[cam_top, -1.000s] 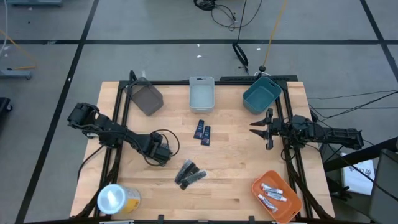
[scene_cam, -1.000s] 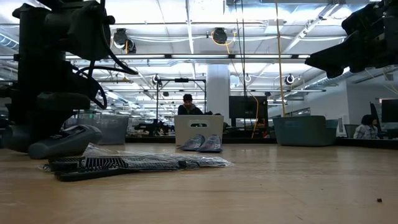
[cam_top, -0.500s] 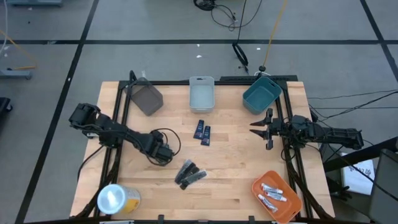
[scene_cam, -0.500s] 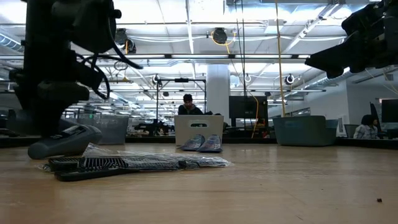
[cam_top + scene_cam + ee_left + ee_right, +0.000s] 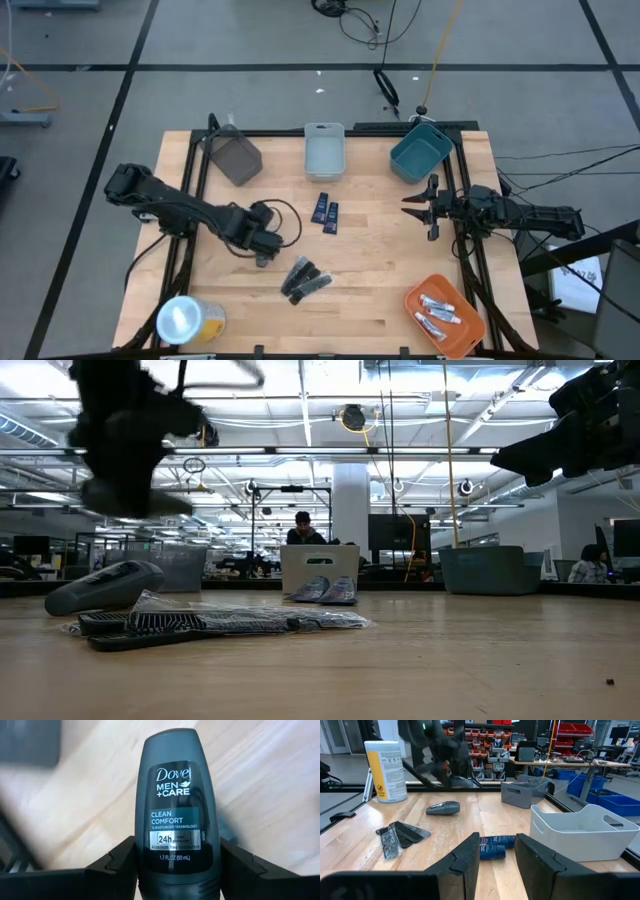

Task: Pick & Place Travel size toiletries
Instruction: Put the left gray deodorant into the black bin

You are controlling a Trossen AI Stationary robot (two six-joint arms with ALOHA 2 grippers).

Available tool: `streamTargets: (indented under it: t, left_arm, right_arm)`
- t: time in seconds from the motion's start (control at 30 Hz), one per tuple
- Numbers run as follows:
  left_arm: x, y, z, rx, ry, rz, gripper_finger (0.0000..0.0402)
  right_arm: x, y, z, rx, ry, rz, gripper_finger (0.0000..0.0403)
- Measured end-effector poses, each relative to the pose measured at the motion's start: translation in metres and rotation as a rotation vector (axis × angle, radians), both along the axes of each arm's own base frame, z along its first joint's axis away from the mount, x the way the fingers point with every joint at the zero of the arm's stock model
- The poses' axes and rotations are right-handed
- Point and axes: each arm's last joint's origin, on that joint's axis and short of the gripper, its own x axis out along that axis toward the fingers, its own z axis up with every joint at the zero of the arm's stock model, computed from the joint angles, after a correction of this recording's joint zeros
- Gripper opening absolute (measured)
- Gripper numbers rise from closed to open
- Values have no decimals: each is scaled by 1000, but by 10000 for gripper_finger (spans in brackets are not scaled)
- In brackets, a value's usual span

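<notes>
My left gripper [image 5: 262,240] hangs over the table's left half, shut on a dark grey oval deodorant bottle [image 5: 176,800] labelled Dove Men+Care. In the low view it shows blurred, well above the wood [image 5: 128,470]. A second grey oval bottle [image 5: 105,585] lies on its side beside black sticks in clear wrap [image 5: 308,280]. Two dark blue packets [image 5: 325,211] lie flat at the table's middle. Silvery tubes [image 5: 440,312] lie in an orange tray [image 5: 470,335]. My right gripper [image 5: 418,207] waits level at the right edge, open on nothing. My left gripper pinches the bottle's two narrow sides [image 5: 145,857] between its two fingers [image 5: 115,865], at the end with the small print. The fingers slant steeply down from above. The bottle points away below them with its rounded end outward, lifted clear of the table.
A dark grey bin [image 5: 235,158], a pale bin [image 5: 324,152] and a teal bin [image 5: 420,152] stand along the far edge. A yellow roll with a white top [image 5: 188,320] stands at the near left corner. Bare wood lies between the packets and the orange tray.
My left gripper has risen from table height to well above the wood, carrying the deodorant bottle clear of the table, and has turned somewhat as it went up. The other bottle and the sticks have stayed where they lay.
</notes>
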Motion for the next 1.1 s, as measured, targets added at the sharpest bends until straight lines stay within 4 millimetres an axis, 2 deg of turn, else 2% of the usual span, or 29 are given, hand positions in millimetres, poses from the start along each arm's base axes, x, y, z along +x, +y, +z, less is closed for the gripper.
streamTargets:
  t: [0.3,0.5,0.63,0.73,0.97,1.1]
  left_arm:
    - [15,-4,42,118,-422,-279,201]
    - [24,-4,52,177,-605,-423,201]
    - [28,2,44,214,-667,-463,201]
    - [26,11,28,227,-643,-448,201]
    - [4,39,8,241,-696,-335,201]
    - [-14,54,8,267,-764,-281,201]
  right_arm:
    - [0,0,0,0,0,0,114]
    - [0,0,0,0,1,0,114]
    - [0,0,0,0,2,0,114]
    - [0,0,0,0,3,0,114]
    - [0,0,-1,1,10,0,114]
    - [0,0,-2,1,21,-3,114]
